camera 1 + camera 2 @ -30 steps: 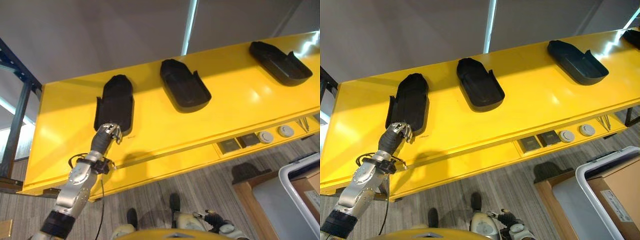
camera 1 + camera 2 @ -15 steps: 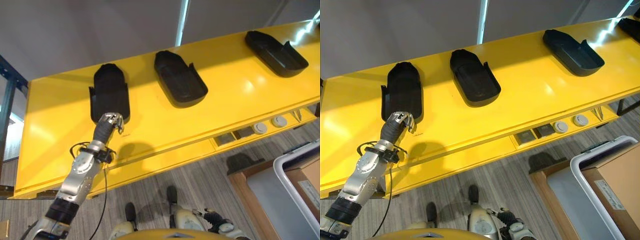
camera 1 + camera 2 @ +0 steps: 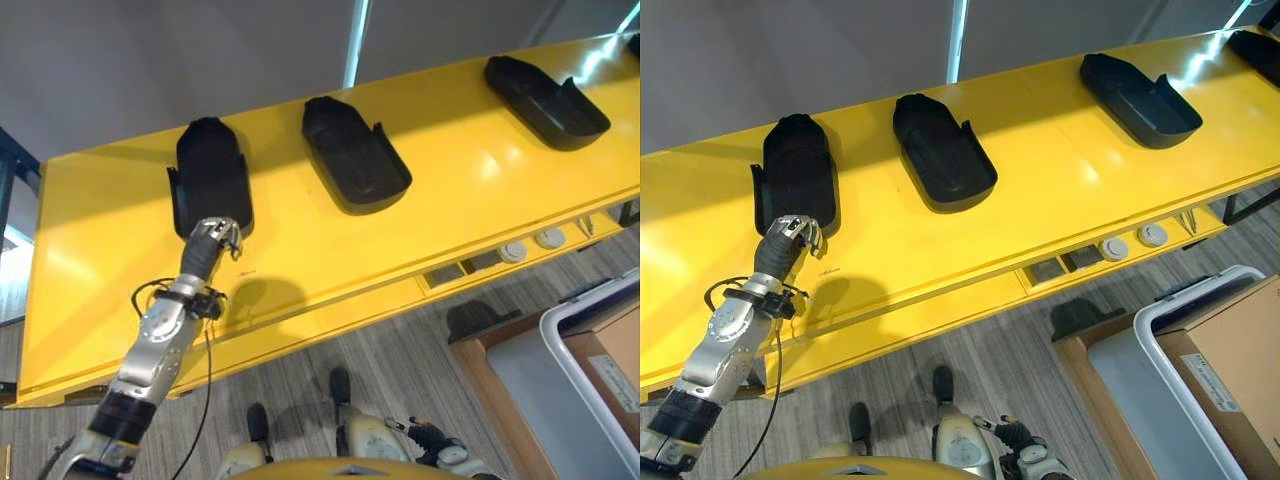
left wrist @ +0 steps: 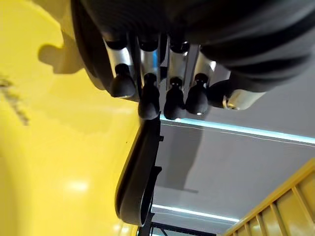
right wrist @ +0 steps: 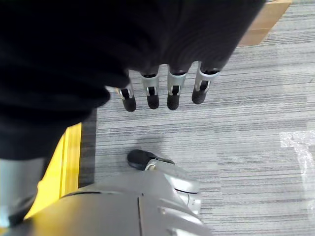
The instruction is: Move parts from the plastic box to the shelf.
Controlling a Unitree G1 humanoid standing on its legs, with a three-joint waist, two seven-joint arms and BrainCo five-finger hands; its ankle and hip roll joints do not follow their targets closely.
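Observation:
Three black moulded parts lie spaced along the yellow shelf (image 3: 480, 190): a left one (image 3: 210, 175), a middle one (image 3: 355, 165) and a right one (image 3: 545, 95). My left hand (image 3: 213, 236) is at the near end of the left part, fingers closed and holding it. In the left wrist view its fingertips (image 4: 147, 105) grip that part (image 4: 140, 172), which rests on the yellow surface. My right hand (image 5: 173, 88) hangs low over the grey floor with straight fingers and nothing in it.
A grey plastic box with a white rim (image 3: 1160, 330) stands at the lower right with a cardboard box (image 3: 1230, 365) in it. Small round white pieces (image 3: 1130, 242) and dark squares sit on the shelf's lower ledge. Another black part (image 3: 1255, 45) lies at the far right.
The whole picture has shifted, so the camera moved. My left hand stays at the near end of the left part, which has moved a little further back, and the other parts have kept their places on the shelf.

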